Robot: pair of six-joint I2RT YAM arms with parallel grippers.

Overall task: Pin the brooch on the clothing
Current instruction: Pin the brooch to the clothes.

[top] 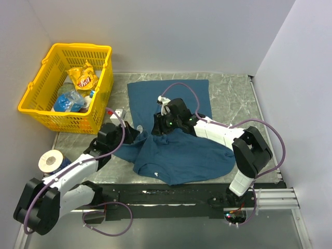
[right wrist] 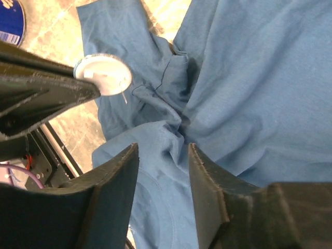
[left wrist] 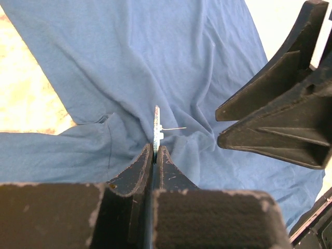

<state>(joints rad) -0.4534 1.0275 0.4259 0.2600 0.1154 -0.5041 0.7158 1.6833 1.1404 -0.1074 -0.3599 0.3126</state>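
The dark teal T-shirt (top: 181,150) lies crumpled on the table and fills both wrist views (left wrist: 155,52) (right wrist: 259,78). My left gripper (top: 139,136) (left wrist: 156,148) is shut on the brooch (left wrist: 156,122), seen edge-on with its thin pin pointing right just above the fabric. In the right wrist view the brooch (right wrist: 104,75) shows as a pale round disc at the left finger's tip. My right gripper (top: 157,126) (right wrist: 162,166) is open, its jaws empty above the shirt, close beside the left gripper. Its fingers (left wrist: 275,119) show in the left wrist view.
A yellow basket (top: 31,98) with a snack bag (top: 84,77) and bottles stands at the back left. A white tape roll (top: 50,161) sits by the left arm. A blue round object (right wrist: 10,21) lies on the marble table (top: 233,98).
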